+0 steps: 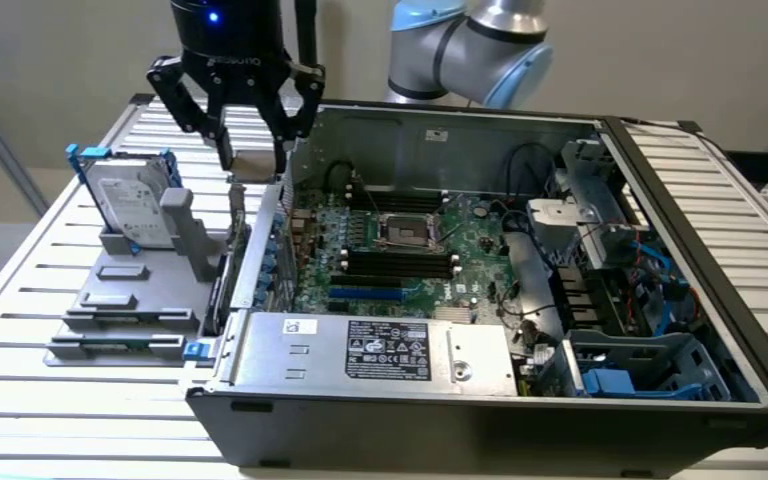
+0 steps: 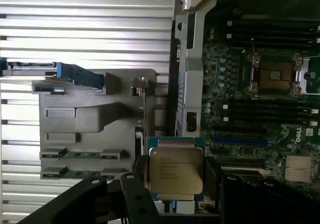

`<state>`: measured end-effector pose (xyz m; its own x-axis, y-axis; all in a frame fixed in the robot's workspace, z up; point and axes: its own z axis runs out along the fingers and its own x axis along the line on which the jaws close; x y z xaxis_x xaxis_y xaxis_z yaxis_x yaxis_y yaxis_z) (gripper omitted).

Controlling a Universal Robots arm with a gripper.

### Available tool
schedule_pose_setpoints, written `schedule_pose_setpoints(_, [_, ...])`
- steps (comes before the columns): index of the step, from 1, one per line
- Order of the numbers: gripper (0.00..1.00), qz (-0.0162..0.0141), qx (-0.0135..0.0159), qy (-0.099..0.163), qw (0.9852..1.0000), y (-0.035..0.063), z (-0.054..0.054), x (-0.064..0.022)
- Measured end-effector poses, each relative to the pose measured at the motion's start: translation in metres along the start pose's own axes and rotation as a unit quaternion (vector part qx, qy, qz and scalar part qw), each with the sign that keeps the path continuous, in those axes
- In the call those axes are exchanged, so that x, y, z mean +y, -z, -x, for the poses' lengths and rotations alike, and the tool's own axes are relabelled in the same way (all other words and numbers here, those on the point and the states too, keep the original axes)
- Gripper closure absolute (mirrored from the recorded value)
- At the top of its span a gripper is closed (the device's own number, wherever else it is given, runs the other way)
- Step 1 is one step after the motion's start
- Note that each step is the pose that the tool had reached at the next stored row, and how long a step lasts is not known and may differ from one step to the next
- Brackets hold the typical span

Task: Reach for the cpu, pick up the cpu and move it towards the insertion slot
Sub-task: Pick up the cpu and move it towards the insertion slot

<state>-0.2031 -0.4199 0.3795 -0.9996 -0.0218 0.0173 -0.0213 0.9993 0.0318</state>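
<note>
The pincer (image 2: 175, 184) was closed on the cpu (image 2: 176, 170) by its edges, clear of the insertion slot (image 1: 407, 233); a shallow grip risked slippage.

Exterior view: high, oblique, over the open case (image 1: 518, 400). Wrist view: near, looking down. Shared: the motherboard (image 1: 404, 245) and grey rack (image 1: 131, 300).

Black end effector (image 1: 253, 125), silver-blue arm (image 1: 471, 45) joints.
</note>
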Motion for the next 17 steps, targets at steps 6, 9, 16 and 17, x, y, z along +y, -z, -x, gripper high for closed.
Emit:
schedule_pose_setpoints(6, [0.46,0.0003,-0.0001,0.000,1.0000,0.0005,0.027,0.0001])
schedule_pose_setpoints(9, [0.46,0.0005,-0.0001,0.000,1.0000,0.0007,0.041,0.0005])
schedule_pose_setpoints(16, [0.46,0.0008,-0.0001,0.000,1.0000,0.0011,0.072,0.0036])
schedule_pose_setpoints(17, [0.46,0.0008,0.0000,0.000,1.0000,0.0012,0.076,0.0044])
